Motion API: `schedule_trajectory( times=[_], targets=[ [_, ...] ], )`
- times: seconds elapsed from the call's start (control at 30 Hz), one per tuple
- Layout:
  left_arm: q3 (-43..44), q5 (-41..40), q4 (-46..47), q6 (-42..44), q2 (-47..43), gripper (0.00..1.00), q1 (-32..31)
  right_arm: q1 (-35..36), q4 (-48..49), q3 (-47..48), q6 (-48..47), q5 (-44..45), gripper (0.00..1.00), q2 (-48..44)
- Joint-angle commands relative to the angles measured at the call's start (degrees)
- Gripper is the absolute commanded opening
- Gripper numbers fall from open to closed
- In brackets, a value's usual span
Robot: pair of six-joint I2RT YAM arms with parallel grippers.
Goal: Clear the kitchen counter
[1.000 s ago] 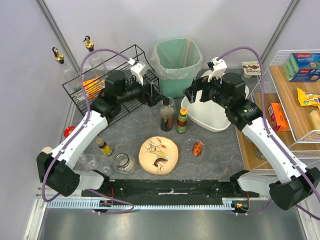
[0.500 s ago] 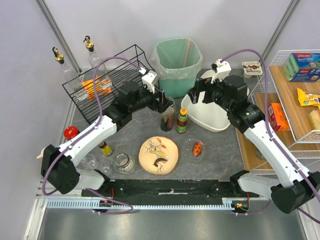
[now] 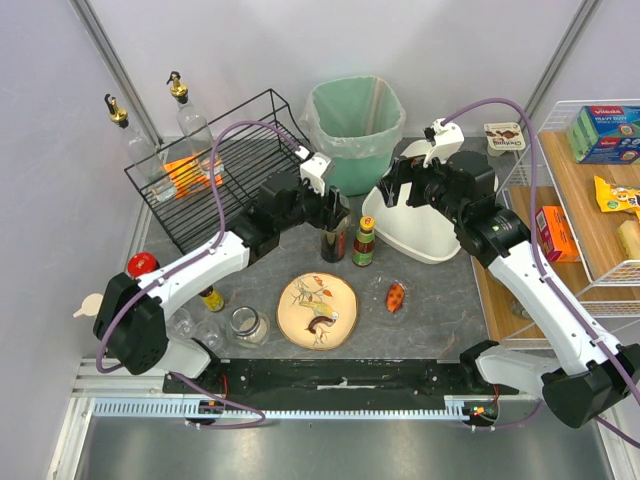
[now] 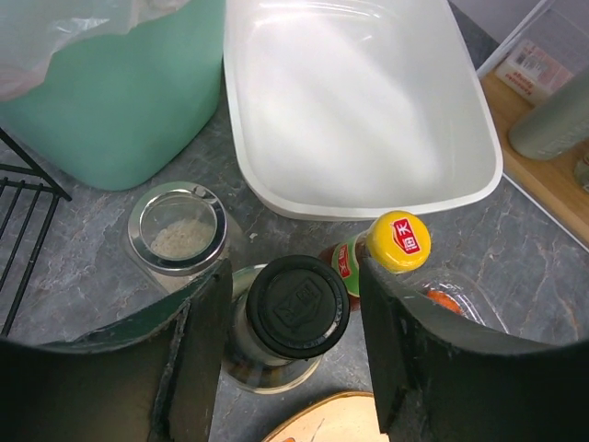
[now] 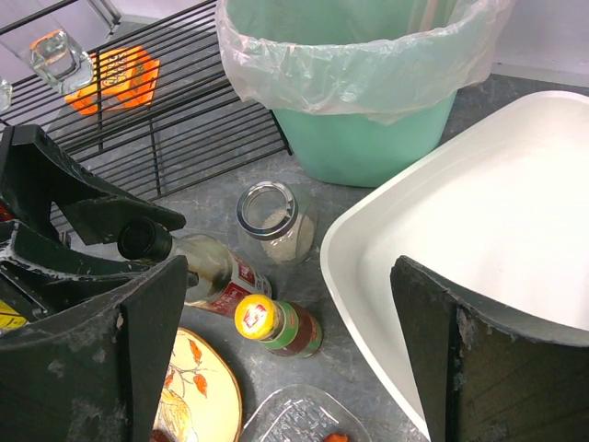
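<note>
My left tool (image 4: 294,269) stood part-open astride the black cap of the dark bottle (image 4: 297,308). A gap showed on each side, and nothing was gripped yet. Just right of it stood the yellow-capped bottle (image 4: 402,241), to its left the glass jar (image 4: 177,228), and ahead the white tub (image 4: 276,198), empty, and the green bin (image 4: 110,101). My right tool (image 5: 285,272) hung wide and empty near the tub's edge. The tabletop (image 3: 430,320) below carried the plate (image 3: 318,310) and more, so I judged the clearing barely begun.
</note>
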Motion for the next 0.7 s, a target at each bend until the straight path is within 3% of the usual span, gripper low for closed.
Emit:
schedule_trajectory(
  times=[0.0, 0.13, 0.37, 0.67],
  targets=[
    [-0.48, -2.14, 3.70, 3.22, 0.71, 0.62, -0.70, -0.25, 0.04, -0.06, -1.23, 1.02, 0.98, -0.67],
    [-0.48, -3.19, 3.35, 5.15, 0.88, 0.50, -1.23, -0.42, -0.14, -0.15, -1.49, 0.93, 0.98, -0.59],
    [1.19, -5.82, 2.03, 7.70, 0.36, 0.04, -1.49, -0.86, -0.22, -0.15, -1.75, 1.02, 0.98, -0.94],
    [4.62, -13.63, 1.85, 9.11, -4.74, 0.02, -1.58, -1.39, -0.22, 0.73, -2.02, 1.02, 0.98, -0.41]
  ],
)
